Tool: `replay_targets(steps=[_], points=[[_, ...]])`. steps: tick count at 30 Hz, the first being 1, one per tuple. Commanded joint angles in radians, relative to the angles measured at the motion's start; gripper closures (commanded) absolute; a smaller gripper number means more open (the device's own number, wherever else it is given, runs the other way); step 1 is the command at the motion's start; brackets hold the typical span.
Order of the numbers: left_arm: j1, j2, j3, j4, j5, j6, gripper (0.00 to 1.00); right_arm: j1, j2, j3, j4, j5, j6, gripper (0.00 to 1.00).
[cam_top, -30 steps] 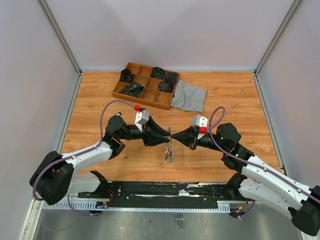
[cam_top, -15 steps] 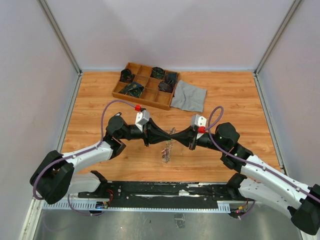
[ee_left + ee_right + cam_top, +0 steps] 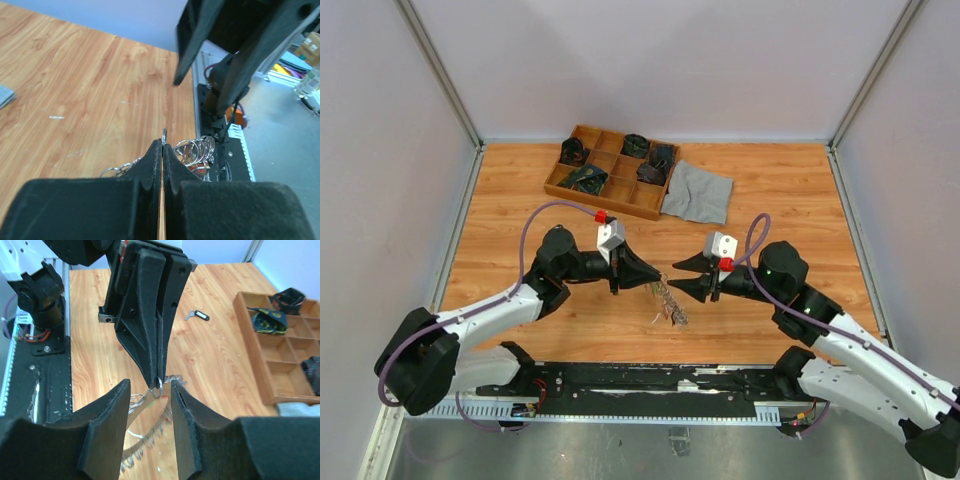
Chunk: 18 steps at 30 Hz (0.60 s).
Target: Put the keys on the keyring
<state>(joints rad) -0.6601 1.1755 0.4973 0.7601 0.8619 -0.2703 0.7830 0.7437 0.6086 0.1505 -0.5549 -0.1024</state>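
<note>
Since a second ago the right gripper [image 3: 672, 278] has let go and drawn back to the right; its jaws stand partly apart and empty. Just left of it, the left gripper [image 3: 654, 283] is pinched tight on a small loop of the keyring [image 3: 668, 303], whose spiky grey bunch hangs from its tips over the middle of the table [image 3: 520, 200]. A wooden tray [image 3: 556, 186] and a grey cloth [image 3: 698, 192] lie at the far side.

Body: left arm [image 3: 490, 305] and right arm [image 3: 865, 355], white links, black joints, purple cables [image 3: 560, 203], red connectors [image 3: 601, 216]; left tool [image 3: 656, 279] and right tool [image 3: 672, 275] black, wedge-fingered.
</note>
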Motion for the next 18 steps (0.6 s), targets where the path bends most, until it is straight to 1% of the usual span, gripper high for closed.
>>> replay_targets(steps=[1, 5, 7, 10, 13, 15, 16, 18], points=[[-0.026, -0.071, 0.073, -0.252, -0.140, 0.105, 0.99, -0.012, -0.049, 0.103, -0.234, 0.038, -0.111, 0.58], [-0.058, -0.093, 0.125, -0.438, -0.235, 0.105, 0.99, -0.012, -0.066, 0.176, -0.399, 0.108, -0.120, 0.54], [-0.084, -0.097, 0.181, -0.587, -0.296, 0.112, 1.00, -0.011, -0.076, 0.190, -0.441, 0.152, -0.104, 0.53], [-0.120, -0.084, 0.295, -0.806, -0.384, 0.115, 1.00, -0.012, -0.097, 0.174, -0.457, 0.235, -0.058, 0.53], [-0.146, -0.050, 0.403, -0.987, -0.461, 0.081, 0.99, -0.011, -0.122, 0.161, -0.463, 0.288, -0.022, 0.53], [-0.181, -0.032, 0.477, -1.100, -0.515, 0.065, 1.00, -0.011, -0.142, 0.152, -0.461, 0.302, -0.002, 0.53], [-0.203, -0.027, 0.503, -1.146, -0.569, 0.061, 0.99, -0.012, -0.153, 0.150, -0.460, 0.302, 0.008, 0.53], [-0.255, -0.009, 0.569, -1.246, -0.633, 0.063, 1.00, -0.012, -0.169, 0.143, -0.466, 0.285, 0.019, 0.54]])
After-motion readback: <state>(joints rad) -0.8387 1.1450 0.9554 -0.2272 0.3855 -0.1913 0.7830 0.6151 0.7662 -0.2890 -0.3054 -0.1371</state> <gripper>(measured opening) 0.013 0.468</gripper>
